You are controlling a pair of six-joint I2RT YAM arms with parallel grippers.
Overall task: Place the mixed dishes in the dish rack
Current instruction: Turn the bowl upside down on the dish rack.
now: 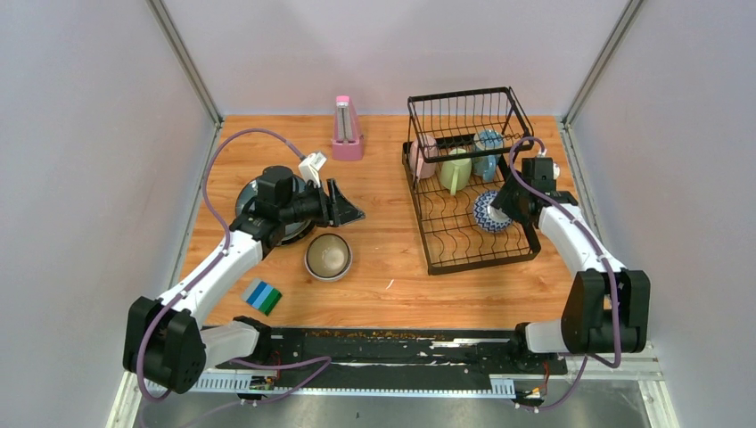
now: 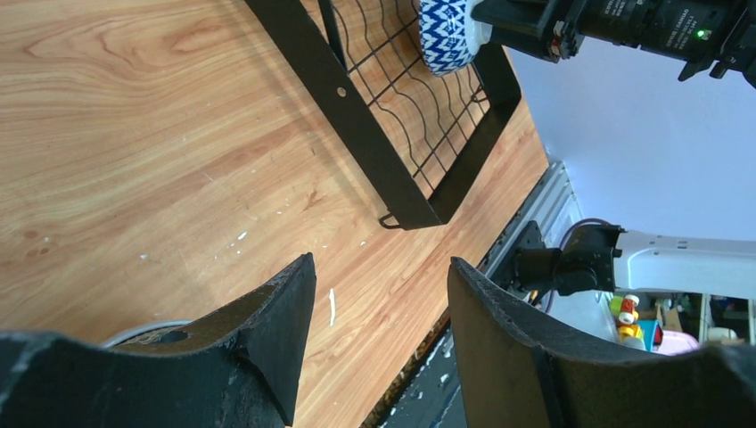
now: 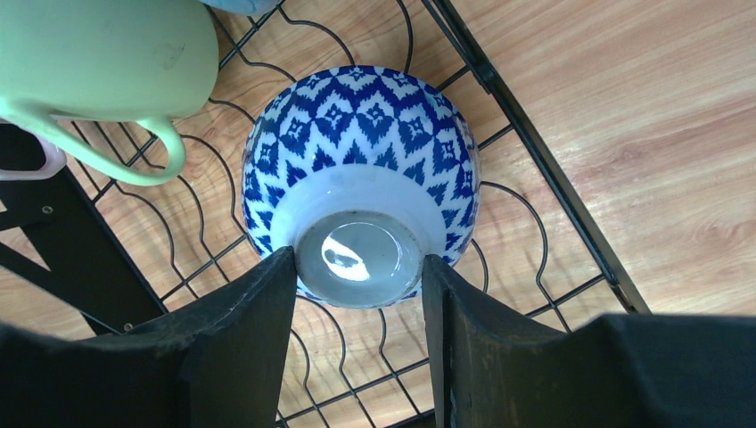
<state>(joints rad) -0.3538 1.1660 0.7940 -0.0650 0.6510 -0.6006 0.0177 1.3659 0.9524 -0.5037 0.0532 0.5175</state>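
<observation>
The black wire dish rack [image 1: 433, 234] stands at the right. In it are a pink-white mug [image 1: 425, 159], a pale green mug [image 1: 455, 169], a bluish mug [image 1: 488, 143] and a blue-patterned bowl [image 1: 487, 212] tipped on its side. My right gripper [image 3: 358, 263] grips the foot of that bowl [image 3: 365, 143] over the rack wires [image 3: 526, 134]. My left gripper [image 1: 349, 207] is open and empty above the table, pointing right. A grey bowl [image 1: 328, 256] with a tan inside sits just in front of it. A blue-grey plate [image 1: 250, 191] lies mostly hidden under the left wrist.
A pink metronome [image 1: 347, 129] stands at the back centre. A blue-green striped block [image 1: 263, 297] lies near the front left. The left wrist view shows the rack's near corner [image 2: 406, 209] and the table's front edge. Grey walls close in three sides.
</observation>
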